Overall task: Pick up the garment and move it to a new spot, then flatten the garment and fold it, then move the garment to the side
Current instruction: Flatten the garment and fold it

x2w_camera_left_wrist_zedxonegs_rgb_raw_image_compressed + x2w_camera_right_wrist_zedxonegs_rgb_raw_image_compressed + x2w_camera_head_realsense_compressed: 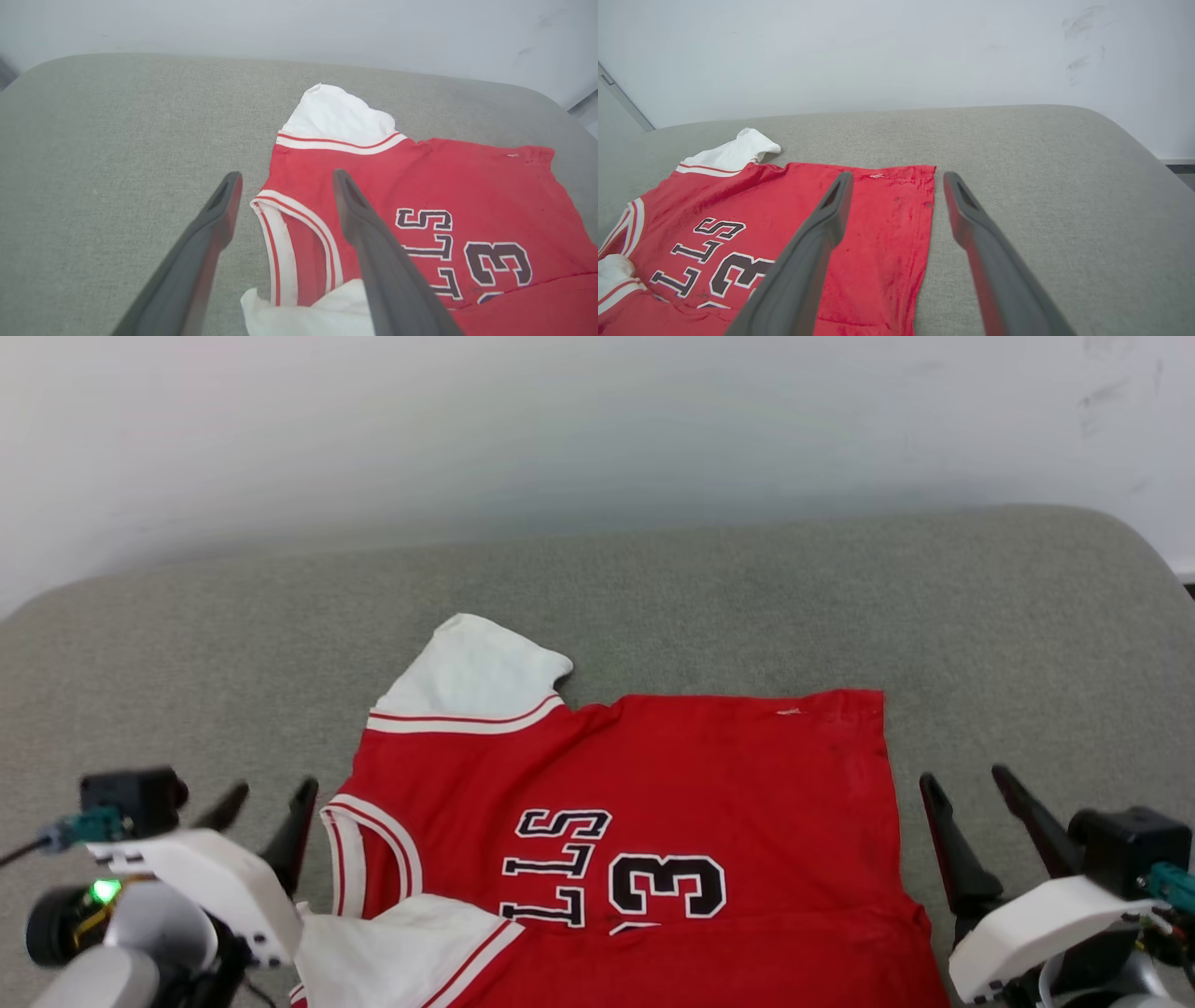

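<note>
Left gripper (276, 786) (spread wide) beside garment (700, 775).

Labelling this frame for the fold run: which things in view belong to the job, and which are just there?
Job:
- garment, lying spread out
- left end effector, open
- right end effector, open

Just there:
- grey padded surface under the garment
- white wall behind

Left of the red and white jersey T-shirt (653, 756), the left gripper (273, 789) has two long, tapered dark-grey fingers (295, 821) on a smooth white plastic shell (215, 887), with a boxy black camera block (131, 795), a teal cable plug (89, 826) and a glowing green light (105, 890). Right of the T-shirt, the right gripper (963, 775) looks much the same.
</note>
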